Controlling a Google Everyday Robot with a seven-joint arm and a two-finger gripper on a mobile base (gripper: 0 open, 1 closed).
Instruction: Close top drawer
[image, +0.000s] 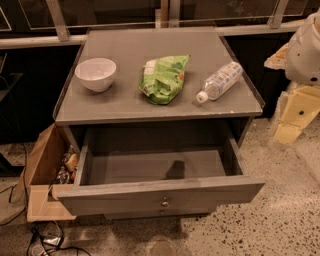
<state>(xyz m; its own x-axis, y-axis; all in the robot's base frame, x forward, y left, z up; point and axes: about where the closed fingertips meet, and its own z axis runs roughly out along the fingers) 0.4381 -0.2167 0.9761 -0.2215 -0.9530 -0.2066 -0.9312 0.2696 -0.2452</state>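
The top drawer (160, 192) of a grey cabinet (125, 107) stands pulled far out towards me. Its plain grey box (155, 167) is empty, and a small round metal knob (164, 202) sits at the centre of its front panel. A second knob (161, 211) of a lower drawer shows just beneath it. My gripper (292, 120), pale beige on a white arm (305, 50), hangs at the right edge of the view. It is to the right of the cabinet, apart from the drawer and holding nothing.
On the cabinet top lie a white bowl (95, 73), a green snack bag (164, 77) and a clear water bottle (220, 80) on its side. An open cardboard box (45, 165) with clutter stands left of the cabinet. Cables (45, 240) lie on the speckled floor.
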